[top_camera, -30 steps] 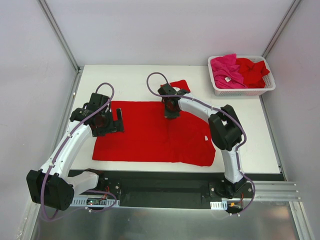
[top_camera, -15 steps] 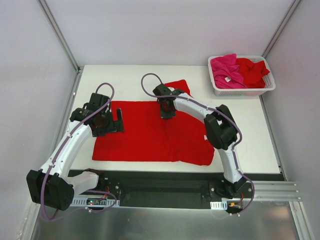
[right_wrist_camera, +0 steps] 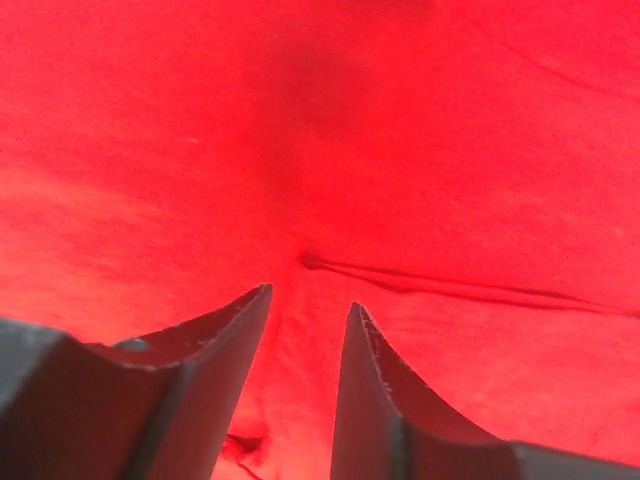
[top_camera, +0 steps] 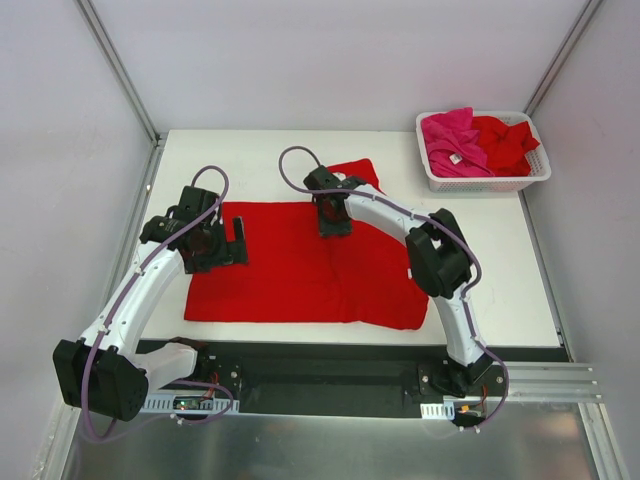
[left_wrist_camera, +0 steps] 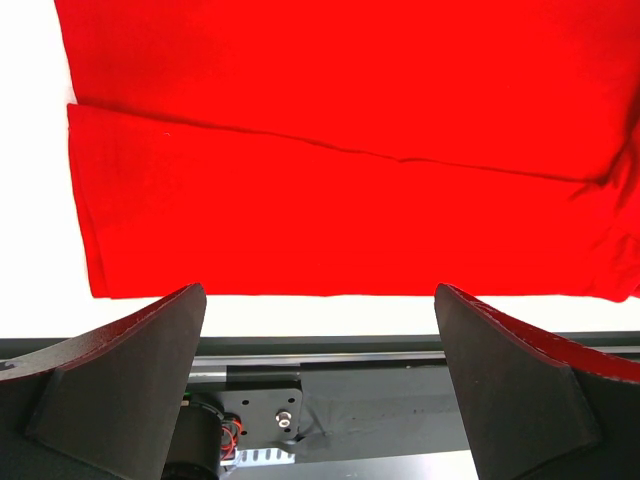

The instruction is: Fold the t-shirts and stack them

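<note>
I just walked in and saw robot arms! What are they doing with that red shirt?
Two robot arms are folding t-shirts. A red t-shirt lies spread, partly folded, on the white table. The right gripper sits low over its far edge, jaws slightly apart, pinching nothing. The left gripper hovers wide open over the shirt's left end. A pink t-shirt and a second red t-shirt wait in the basket.

A spread t-shirt lies on the table, with more t-shirts in the basket at its far right corner

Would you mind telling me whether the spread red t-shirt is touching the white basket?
Apart: the top view shows bare table between the red t-shirt and the basket.
</note>
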`<state>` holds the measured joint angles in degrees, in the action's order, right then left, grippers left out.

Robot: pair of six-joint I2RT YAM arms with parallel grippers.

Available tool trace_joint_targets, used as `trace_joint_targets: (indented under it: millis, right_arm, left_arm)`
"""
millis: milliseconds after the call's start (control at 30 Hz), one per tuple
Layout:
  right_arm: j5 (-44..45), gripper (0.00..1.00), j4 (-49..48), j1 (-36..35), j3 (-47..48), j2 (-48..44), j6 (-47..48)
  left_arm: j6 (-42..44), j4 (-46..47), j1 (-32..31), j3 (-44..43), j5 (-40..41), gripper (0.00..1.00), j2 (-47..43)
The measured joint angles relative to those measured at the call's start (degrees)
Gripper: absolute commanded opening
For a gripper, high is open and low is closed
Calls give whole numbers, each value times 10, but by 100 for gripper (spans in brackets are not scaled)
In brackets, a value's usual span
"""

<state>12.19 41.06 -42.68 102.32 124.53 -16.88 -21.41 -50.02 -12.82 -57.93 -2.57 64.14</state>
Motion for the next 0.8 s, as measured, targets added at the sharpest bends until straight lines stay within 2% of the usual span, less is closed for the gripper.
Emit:
trace_joint_targets:
  millis: [100, 267, 400, 600, 800]
  right_arm:
    - [18, 43, 0, 4, -19, -12, 5]
    - [19, 54, 10, 44, -121, -99, 13]
    - [11, 56, 23, 73, -167, -165, 30]
    - [-7, 57, 23, 15, -314, -281, 36]
    - [-14, 57, 11, -7, -443, -341, 34]
  left_arm:
    - [0, 0, 0, 0, 0, 99, 0]
    - [0, 0, 0, 0, 0, 99, 0]
    - [4, 1, 0, 0, -1, 99, 4]
    - [13, 14, 0, 0, -4, 99, 39]
    - [30, 58, 0, 4, -7, 99, 85]
